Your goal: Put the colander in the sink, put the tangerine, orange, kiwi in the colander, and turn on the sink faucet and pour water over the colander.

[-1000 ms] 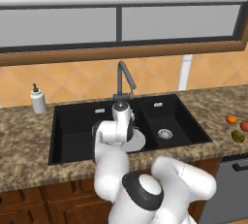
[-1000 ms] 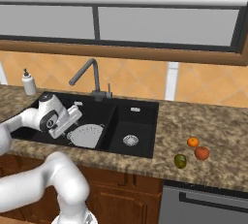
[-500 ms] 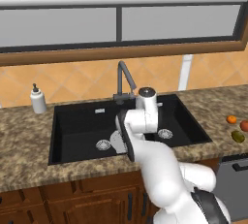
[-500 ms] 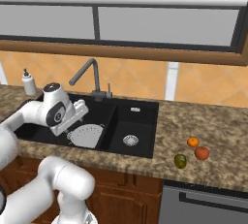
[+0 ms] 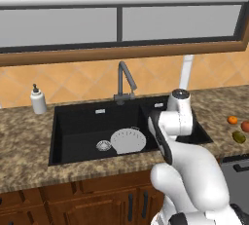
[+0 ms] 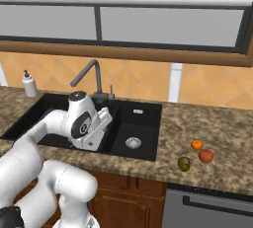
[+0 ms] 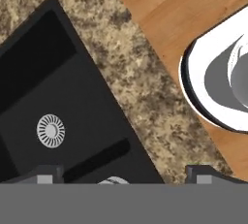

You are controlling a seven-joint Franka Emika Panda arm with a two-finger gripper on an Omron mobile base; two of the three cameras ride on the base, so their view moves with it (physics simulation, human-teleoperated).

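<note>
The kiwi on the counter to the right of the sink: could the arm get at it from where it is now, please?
Probably yes. The kiwi lies in the open on the counter beside an orange fruit and a red one, nothing over it, and the gripper is open and empty above the sink.

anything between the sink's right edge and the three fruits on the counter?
No. In the right base view, bare granite counter runs from the sink rim to the kiwi, the smaller orange fruit and the red one.

Matt black sink (image 5: pixel 82 131); speckled granite counter (image 6: pixel 207 128); glossy wood cabinets (image 5: pixel 73 204).
</note>
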